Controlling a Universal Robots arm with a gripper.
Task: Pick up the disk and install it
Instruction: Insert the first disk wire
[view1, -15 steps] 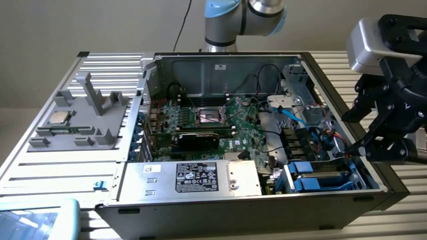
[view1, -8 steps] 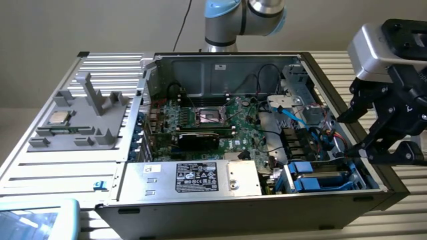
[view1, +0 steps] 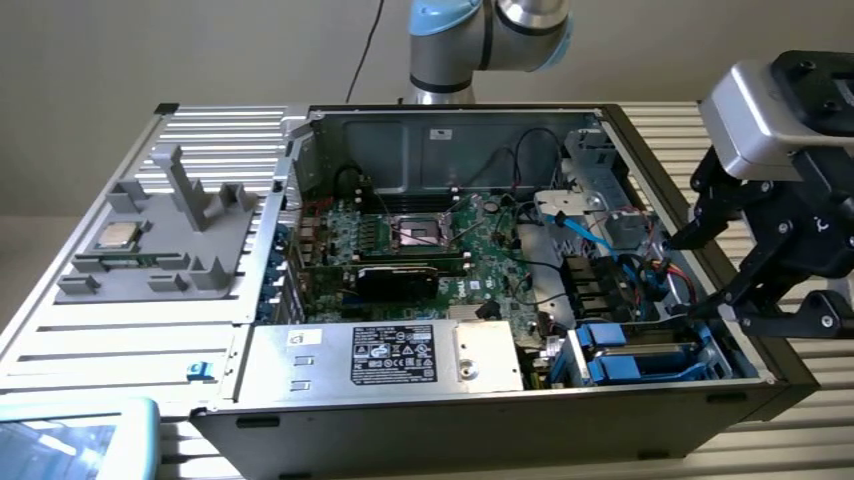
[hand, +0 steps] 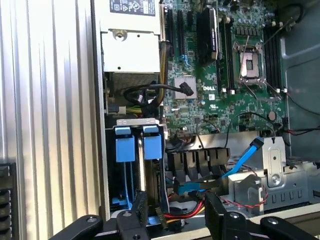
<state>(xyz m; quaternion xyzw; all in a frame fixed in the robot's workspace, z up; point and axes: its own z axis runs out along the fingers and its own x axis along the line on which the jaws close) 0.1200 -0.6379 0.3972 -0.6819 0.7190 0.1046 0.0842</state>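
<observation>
At the exterior view's lower right, the open, empty tool (view1: 781, 310) hangs over the corner of the computer case (view1: 441, 432) where the blue-framed disk (view1: 641, 357) sits slotted, seemingly installed.

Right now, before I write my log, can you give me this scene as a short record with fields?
case: lies open, inside showing
disk: in its blue carrier, low in the case's corner, exterior view's right
gripper: open, empty, close to the disk, not touching it
CPU chip: on the grey tray, exterior view's left, outside the case
silver box: inside the case, beside the disk's corner
</observation>
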